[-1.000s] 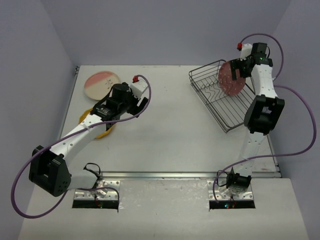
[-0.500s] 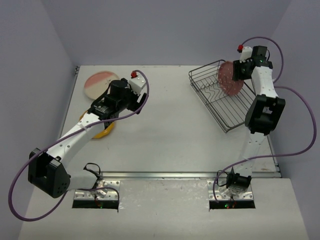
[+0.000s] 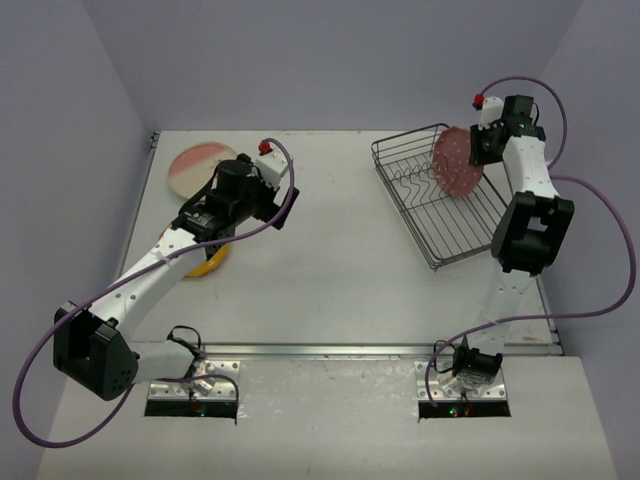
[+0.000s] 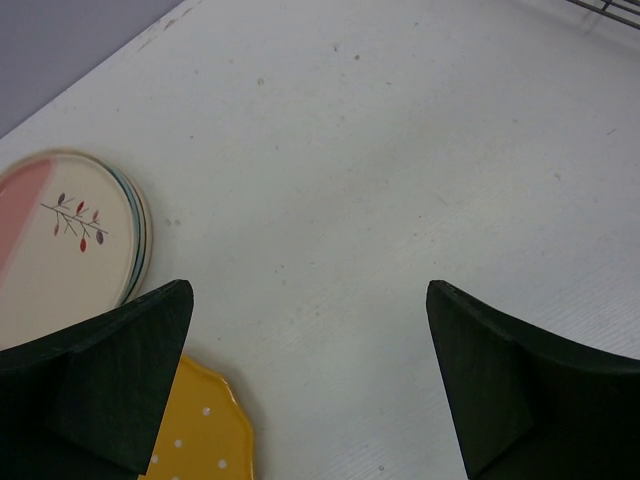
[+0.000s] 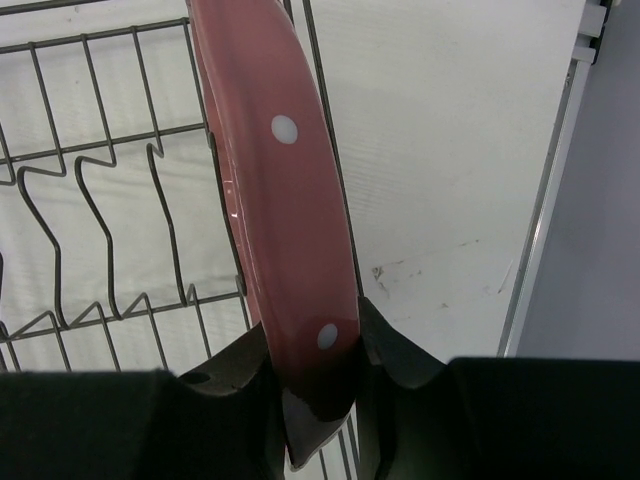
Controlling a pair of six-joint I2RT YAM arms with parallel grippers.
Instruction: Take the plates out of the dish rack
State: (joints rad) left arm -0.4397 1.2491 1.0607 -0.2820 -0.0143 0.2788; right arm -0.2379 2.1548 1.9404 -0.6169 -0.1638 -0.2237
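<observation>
A pink plate with white dots [image 3: 456, 163] [image 5: 285, 240] stands upright on edge in the dark wire dish rack [image 3: 435, 225] [image 5: 90, 250] at the back right. My right gripper [image 3: 482, 140] [image 5: 318, 375] is shut on that plate's rim. Back left on the table lies a cream plate with a pink segment [image 3: 200, 166] [image 4: 60, 240], stacked on another plate. A yellow-orange plate with white dots [image 3: 212, 262] [image 4: 205, 430] lies partly hidden under my left arm. My left gripper [image 3: 200, 215] [image 4: 310, 385] hangs open above the table beside the yellow plate, with nothing between its fingers.
The rack sits skewed near the table's right edge [image 3: 540, 290]. A purple wall runs behind and along both sides. Purple cables loop from both arms.
My right gripper has shut on the pink dotted plate, and the rack has shifted slightly left. My left gripper has opened wider and risen a little.
</observation>
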